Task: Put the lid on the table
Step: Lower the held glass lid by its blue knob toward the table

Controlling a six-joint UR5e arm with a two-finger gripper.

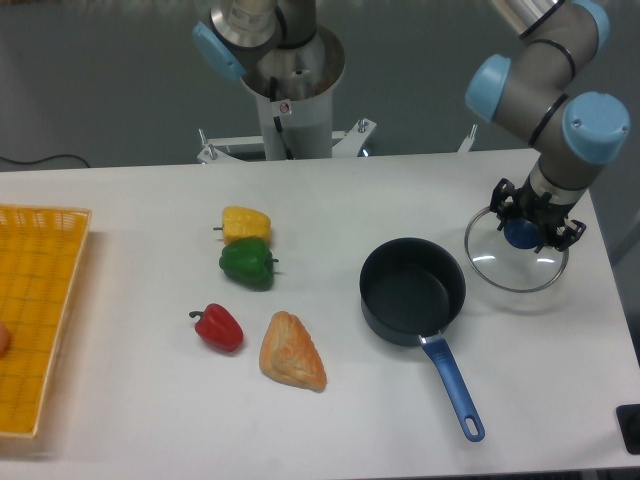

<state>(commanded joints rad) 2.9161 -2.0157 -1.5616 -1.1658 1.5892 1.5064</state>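
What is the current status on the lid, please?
Claw closed on the blue knob of the lid. Lid off the saucepan, over the table to its right; still in the air. Nothing in the way.

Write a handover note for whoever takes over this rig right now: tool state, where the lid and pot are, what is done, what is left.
Tool: down over the lid's blue knob, fingers around it; it is clamped.
Lid: off the saucepan, at the table's right side, right of the pan; looks level and still in the air above the surface.
Done: lid removed from the pan.
Left: lower lid onto the table, open the tool, lift clear.
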